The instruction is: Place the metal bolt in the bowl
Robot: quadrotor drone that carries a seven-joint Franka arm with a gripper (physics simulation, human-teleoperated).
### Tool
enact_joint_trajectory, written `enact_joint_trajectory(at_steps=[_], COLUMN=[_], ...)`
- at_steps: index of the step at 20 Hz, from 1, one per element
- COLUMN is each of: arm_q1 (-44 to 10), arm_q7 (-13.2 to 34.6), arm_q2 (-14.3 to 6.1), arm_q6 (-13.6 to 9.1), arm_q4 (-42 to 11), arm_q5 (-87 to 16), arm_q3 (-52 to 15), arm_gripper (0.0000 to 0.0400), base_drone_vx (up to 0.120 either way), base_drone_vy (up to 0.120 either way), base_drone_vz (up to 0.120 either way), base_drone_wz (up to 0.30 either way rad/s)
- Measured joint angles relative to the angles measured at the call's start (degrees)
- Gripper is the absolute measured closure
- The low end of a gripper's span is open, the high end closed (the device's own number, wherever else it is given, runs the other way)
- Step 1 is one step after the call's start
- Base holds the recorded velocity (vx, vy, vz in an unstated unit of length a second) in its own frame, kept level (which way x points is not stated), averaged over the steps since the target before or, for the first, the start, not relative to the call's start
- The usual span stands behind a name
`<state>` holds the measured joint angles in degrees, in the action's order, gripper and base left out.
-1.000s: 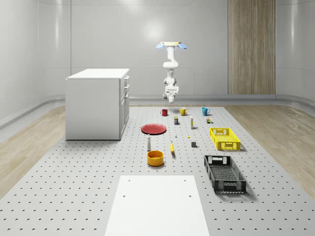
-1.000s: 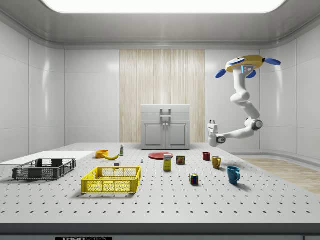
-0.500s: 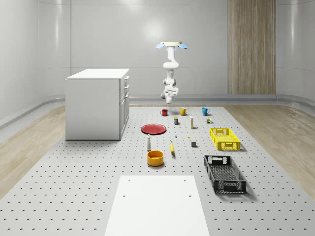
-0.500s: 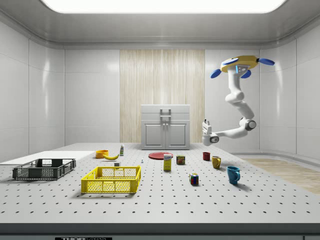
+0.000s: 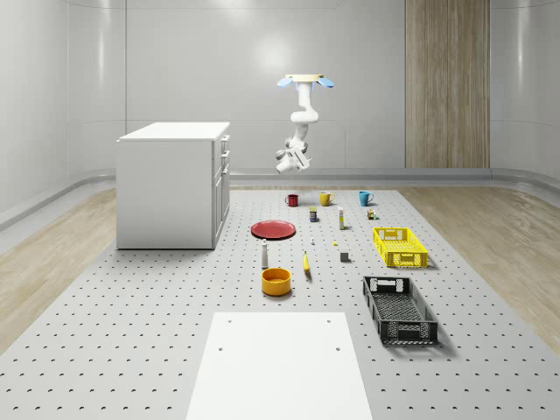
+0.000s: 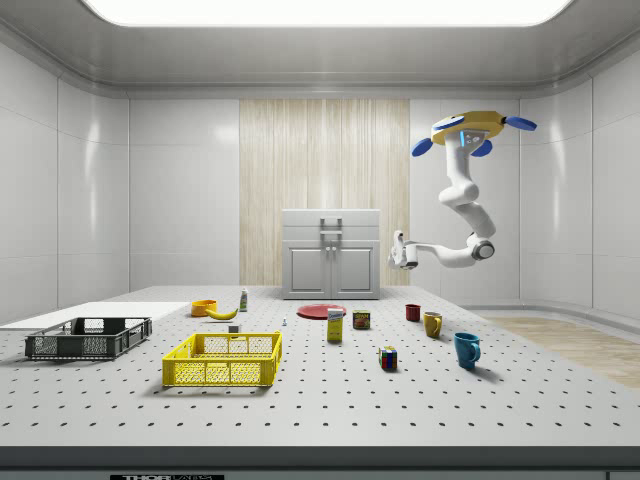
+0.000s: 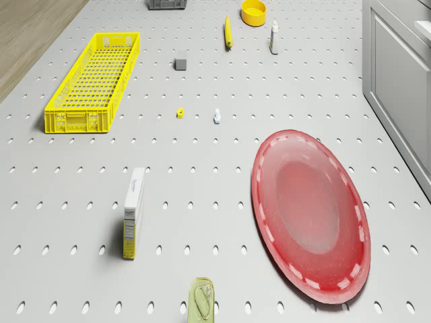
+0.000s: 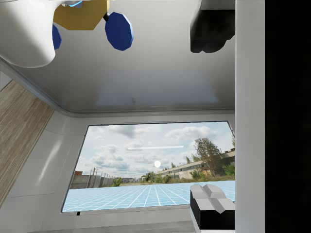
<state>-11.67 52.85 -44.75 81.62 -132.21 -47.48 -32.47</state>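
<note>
Pale glossy walls [image 5: 175, 61] with rounded corners close the room, and one wall carries a wood panel [image 5: 446, 83] of vertical grain. Wood floor [image 5: 52, 262] borders a grey pegboard bench [image 5: 131, 332] dotted with holes; a plain white sheet [image 5: 278, 367] lies at its near edge. A white cabinet [image 5: 172, 184] stands on the bench. A long ceiling light [image 6: 320, 10] glows overhead. A window [image 8: 150, 165] shows sky, trees and a blue grid.

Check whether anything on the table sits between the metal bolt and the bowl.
Nothing visible sits squarely on that line. The banana and the white bottle flank the straight path from the metal bolt to the bowl, one on each side, close to the bowl.
</note>
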Motion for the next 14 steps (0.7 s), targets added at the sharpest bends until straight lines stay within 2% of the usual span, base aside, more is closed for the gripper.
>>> enact_joint_trajectory(at_steps=[4,7,10,14], arm_q1=[-8.45,-17.28,-26.47,-35.96], arm_q7=[8.19,15.91,22.78,29.17], arm_q2=[-3.26,-5.67,-7.89,-10.56], arm_q6=[-0.44,-3.35,-7.44,-11.85], arm_q4=[-14.72,-24.00,-29.37,-32.38], arm_q5=[-25.90,-42.83,-54.26,-62.06], arm_q3=[-14.28,-22.75,-28.81,-33.83], arm_gripper=[0.0000,0.0000,0.0000,0.0000], base_drone_vx=[0.120,0.120,0.120,0.120], base_drone_vy=[0.000,0.000,0.000,0.000], base_drone_vz=[0.000,-0.027,-0.120,-0.120], base_drone_wz=[0.000,0.000,0.000,0.000])
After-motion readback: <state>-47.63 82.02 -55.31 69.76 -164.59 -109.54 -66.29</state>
